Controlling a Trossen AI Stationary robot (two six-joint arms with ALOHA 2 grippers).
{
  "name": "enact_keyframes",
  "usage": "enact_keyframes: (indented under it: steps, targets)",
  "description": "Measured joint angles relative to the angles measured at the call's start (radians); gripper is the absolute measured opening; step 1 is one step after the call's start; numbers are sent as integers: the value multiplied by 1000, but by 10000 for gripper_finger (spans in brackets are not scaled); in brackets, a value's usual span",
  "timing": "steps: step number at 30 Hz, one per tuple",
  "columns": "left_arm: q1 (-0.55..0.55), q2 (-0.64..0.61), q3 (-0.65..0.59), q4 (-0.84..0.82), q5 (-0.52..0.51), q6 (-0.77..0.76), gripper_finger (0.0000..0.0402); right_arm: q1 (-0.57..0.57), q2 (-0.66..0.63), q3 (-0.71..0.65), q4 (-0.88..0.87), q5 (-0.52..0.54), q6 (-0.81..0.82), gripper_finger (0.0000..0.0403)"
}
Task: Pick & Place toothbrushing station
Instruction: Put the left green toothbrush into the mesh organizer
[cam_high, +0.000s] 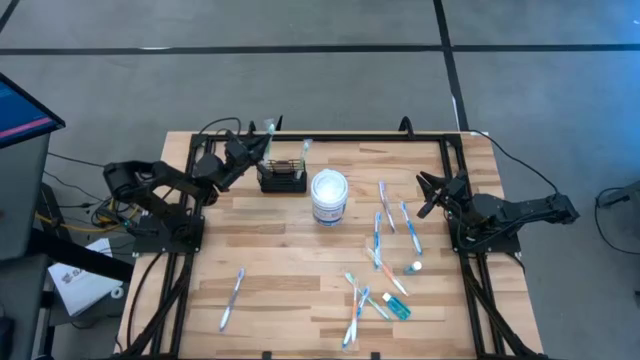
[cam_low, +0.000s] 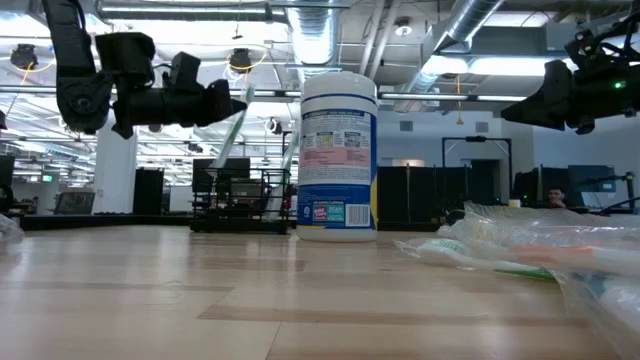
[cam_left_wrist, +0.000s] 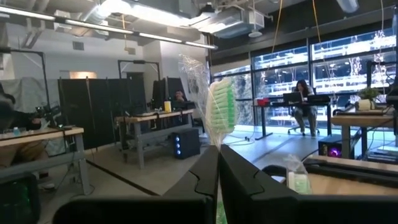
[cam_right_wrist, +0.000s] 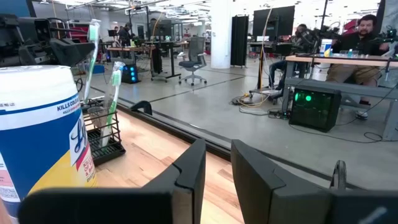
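Pinched in the left tool (cam_left_wrist: 217, 163), a wrapped green toothbrush (cam_left_wrist: 222, 112) shows bristles only the wrist view reveals.

Black wire-mesh rack (cam_high: 282, 178); smooth wood table (cam_high: 290, 260); glossy plastic tub (cam_high: 329, 197).

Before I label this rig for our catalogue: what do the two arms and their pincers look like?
Both arms are dark, nearly black, jointed segments on black bases at the table's side edges. The left pincer and right pincer each end in two flat, angular black fingers. Black cables trail off behind each base. No markings are legible.
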Motion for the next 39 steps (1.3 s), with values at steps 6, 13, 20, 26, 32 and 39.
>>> enact_keyframes:
  steps: [6, 13, 20, 26, 32, 39]
  targets:
    - [0, 1, 0, 0, 4, -1, 1, 0, 0, 0, -1, 0, 0, 69]
    - [0, 1, 0, 0, 4, -17, 1, 0, 0, 0, -2, 0, 1, 69]
    - [0, 4, -1, -55, 4, -18, 3, 0, 0, 0, -2, 0, 1, 69]
    - [0, 46, -1, -58, 4, -19, 4, 0, 0, 0, -3, 0, 0, 69]
    - [0, 109, -1, -36, 2, -42, 4, 0, 0, 0, -3, 0, 0, 69]
    - [0, 140, -1, -9, 0, -43, 4, 0, 0, 0, -3, 0, 0, 69]
